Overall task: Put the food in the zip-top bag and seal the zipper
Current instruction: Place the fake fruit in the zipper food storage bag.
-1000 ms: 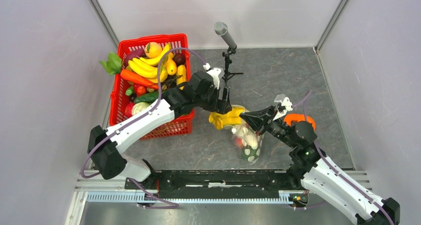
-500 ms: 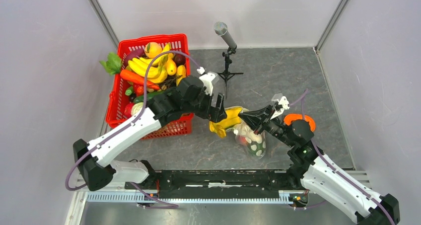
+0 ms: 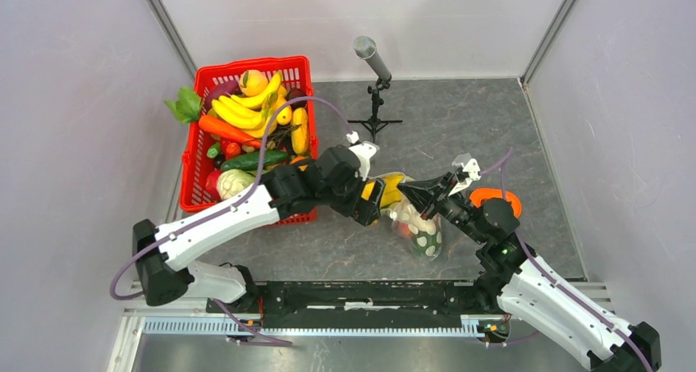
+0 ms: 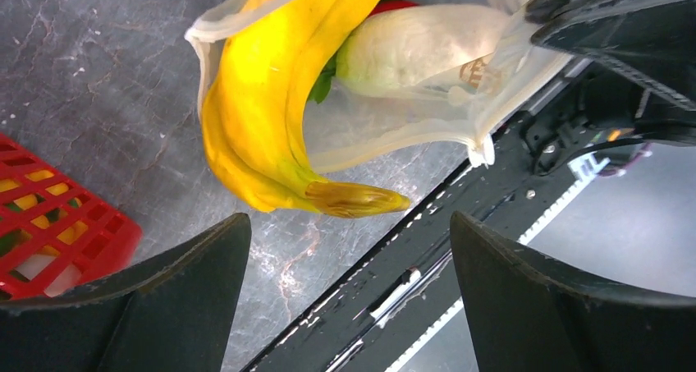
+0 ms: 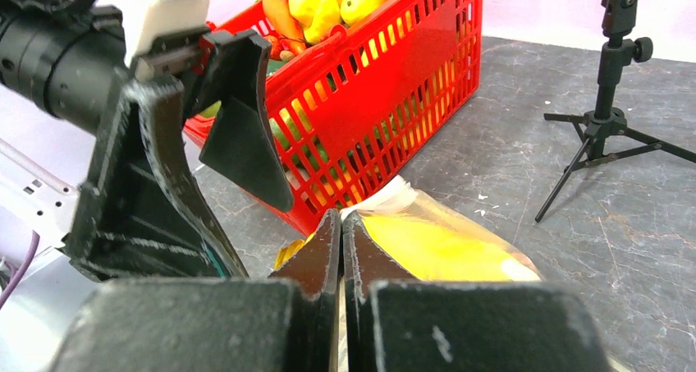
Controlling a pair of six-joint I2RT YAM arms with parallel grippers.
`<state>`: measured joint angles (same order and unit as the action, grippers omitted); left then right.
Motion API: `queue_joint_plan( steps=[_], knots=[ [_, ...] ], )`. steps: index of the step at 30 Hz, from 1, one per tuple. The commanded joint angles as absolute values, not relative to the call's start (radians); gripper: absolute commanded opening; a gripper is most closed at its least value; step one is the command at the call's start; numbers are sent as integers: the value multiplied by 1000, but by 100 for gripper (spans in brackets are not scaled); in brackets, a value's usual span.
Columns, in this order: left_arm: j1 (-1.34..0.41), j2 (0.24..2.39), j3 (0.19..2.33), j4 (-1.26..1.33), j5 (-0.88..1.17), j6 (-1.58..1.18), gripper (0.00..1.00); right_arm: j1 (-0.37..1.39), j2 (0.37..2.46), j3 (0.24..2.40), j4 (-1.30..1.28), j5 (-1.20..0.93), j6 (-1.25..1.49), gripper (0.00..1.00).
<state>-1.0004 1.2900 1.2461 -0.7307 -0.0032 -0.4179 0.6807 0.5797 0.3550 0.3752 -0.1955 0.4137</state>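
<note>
Two claws meet over the middle of the desk (image 3: 460, 117). The right claw (image 5: 341, 224) is clamped on the bag (image 3: 420, 234) rim. The left claw (image 4: 349, 232) gapes apart before a banana (image 4: 254, 101) jutting out.

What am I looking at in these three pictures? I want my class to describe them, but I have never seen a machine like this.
This is a robot with a left arm and a right arm, bolted at the near edge of a grey table. The wide picture looks down from above. The other two come from a small camera on each wrist, so the dark shapes at the bottom are that arm's own pincer. On the table stand a red basket of toy fruit and vegetables and a microphone on a tripod. The right pincer is shut on the mouth edge of a clear dotted zip-top bag. A yellow toy banana sticks partly out of that mouth. The left pincer is open just short of the banana, holding nothing.
</note>
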Motion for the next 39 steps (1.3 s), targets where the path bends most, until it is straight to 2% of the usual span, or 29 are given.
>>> queue_joint_plan(
  steps=[1, 3, 9, 14, 22, 25, 27, 30, 33, 37, 39],
  knots=[
    [-1064, 1347, 1331, -812, -196, -472, 96, 685, 556, 394, 400, -156, 405, 1],
    [-1086, 1370, 1366, -871, -277, -515, 96, 686, 545, 394, 389, -143, 404, 1],
    [-1114, 1417, 1374, -882, -348, -597, 96, 686, 516, 381, 388, -106, 406, 1],
    [-1122, 1413, 1327, -781, -322, -602, 95, 686, 510, 385, 381, -110, 406, 2],
    [-1122, 1404, 1233, -625, -310, -663, 98, 686, 500, 387, 381, -110, 403, 2],
    [-1121, 1421, 1234, -658, -372, -691, 93, 685, 498, 389, 381, -108, 405, 2],
    [-1122, 1416, 1225, -657, -388, -701, 86, 686, 497, 385, 382, -106, 405, 2],
    [-1122, 1397, 1205, -610, -351, -680, 74, 686, 499, 383, 380, -102, 405, 2],
    [-1122, 1404, 1211, -601, -307, -650, 67, 686, 501, 379, 382, -98, 409, 2],
    [-1122, 1420, 1222, -650, -330, -657, 71, 686, 502, 377, 384, -90, 412, 2],
    [-1121, 1421, 1209, -647, -346, -671, 69, 686, 504, 376, 389, -90, 413, 2]
  ],
)
